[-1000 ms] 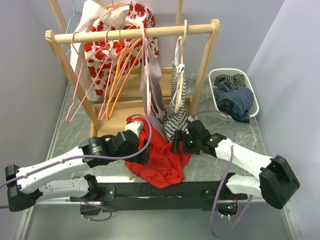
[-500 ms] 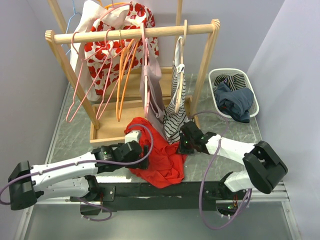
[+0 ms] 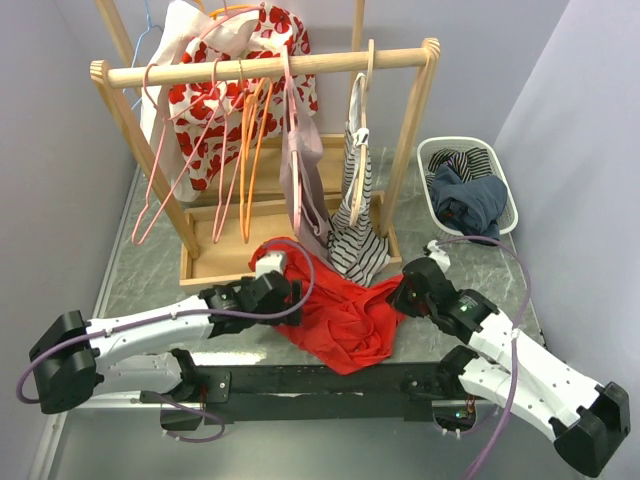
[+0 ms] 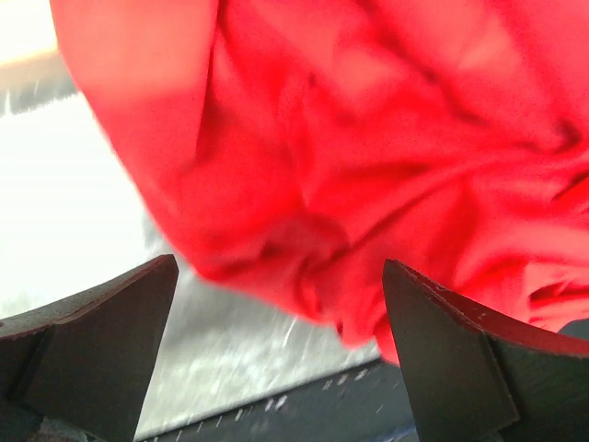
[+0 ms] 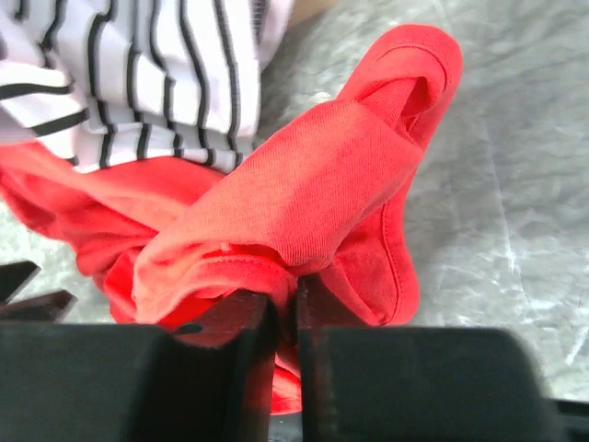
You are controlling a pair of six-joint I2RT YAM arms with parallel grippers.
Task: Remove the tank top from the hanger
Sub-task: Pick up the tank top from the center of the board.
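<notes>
Tank top: the red tank top [image 3: 340,315] lies crumpled on the counter [image 3: 150,270] just in front of the wooden rack [image 3: 270,68], touching the striped garment [image 3: 355,250] that hangs from it.
Right hand: my right hand [image 5: 285,304] is pressed nearly together, pinching a red fold.
Left hand: my left hand [image 4: 278,267] is spread wide over the cloth and holds nothing.
Doing it well: I should draw the cloth low and slowly away from the rack, keeping the striped hem out of the pull.
Unsure: I cannot tell whether a strap is caught on a hanger.

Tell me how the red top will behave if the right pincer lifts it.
Probably floppy: the red top lies crumpled in folds. Likely light: a thin fold bunches in the right pincer. May snag the striped top overlapping it.
</notes>
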